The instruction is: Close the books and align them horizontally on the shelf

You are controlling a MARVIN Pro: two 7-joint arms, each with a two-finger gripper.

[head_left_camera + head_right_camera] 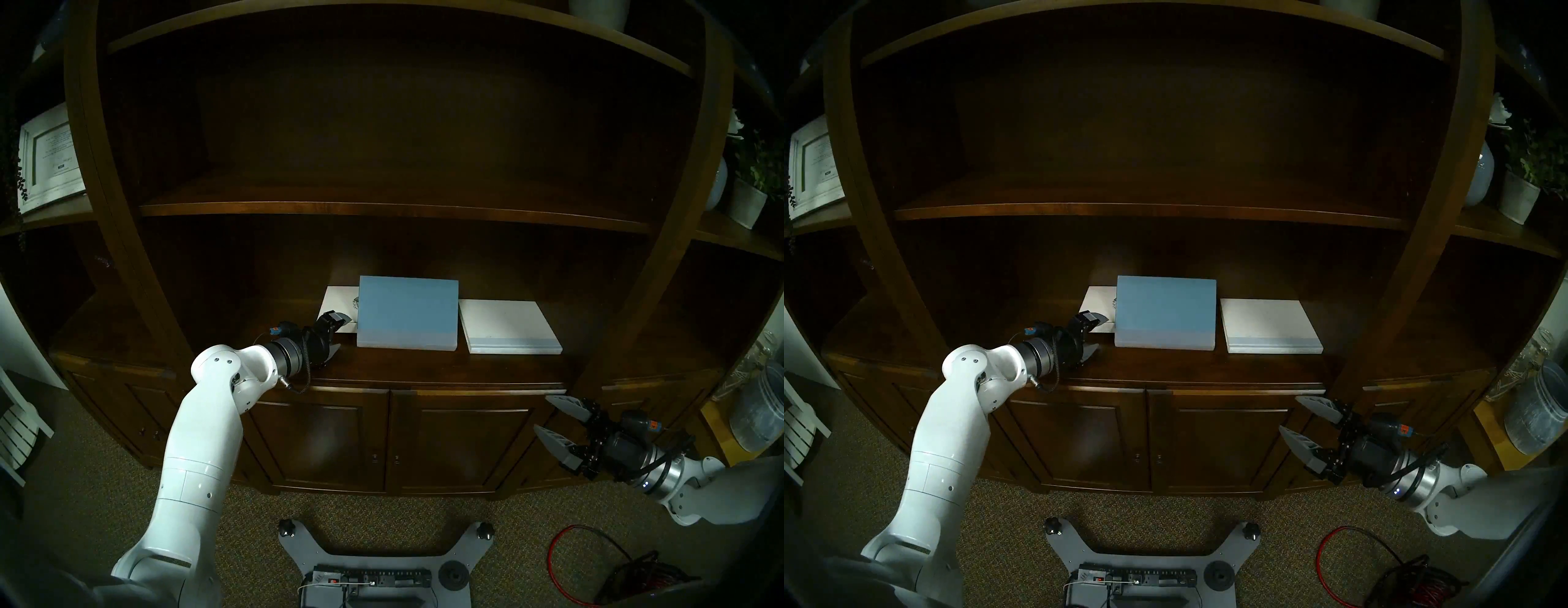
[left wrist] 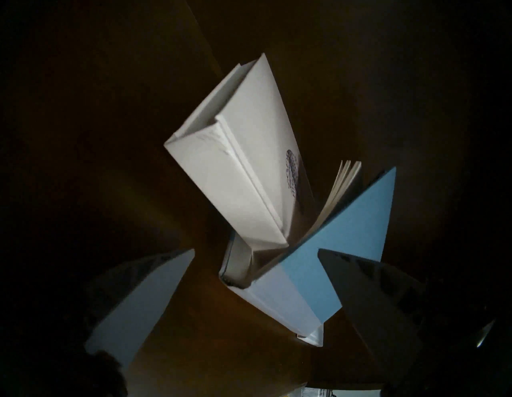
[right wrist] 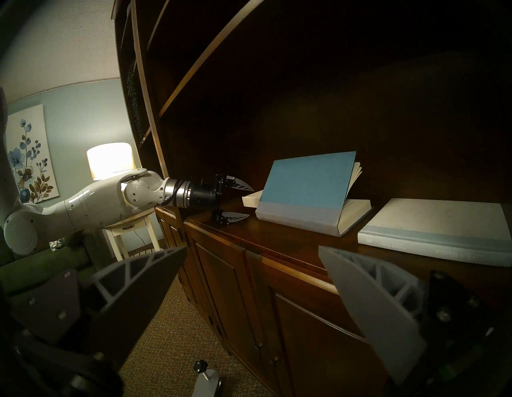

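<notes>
Three books lie on the dark-brown shelf (image 1: 424,367). The blue book (image 1: 407,310) is in the middle, its cover raised and its pages fanned in the right wrist view (image 3: 304,180). The white emblem book (image 1: 339,299) lies closed to its left, partly hidden behind that cover; it also shows in the left wrist view (image 2: 235,180). The white book with a pale-blue strip (image 1: 505,322) lies closed and flat at the right. My left gripper (image 1: 341,333) is open and empty just left of the blue book's near corner. My right gripper (image 1: 541,412) is open and empty below the shelf's front edge.
A thinner upper board (image 1: 382,210) runs above the books. Cabinet doors (image 1: 458,446) are below the shelf. A framed certificate (image 1: 51,157) stands far left; potted plants (image 1: 746,199) and glass jars (image 1: 759,407) stand at the right. A red cable (image 1: 564,560) lies on the carpet.
</notes>
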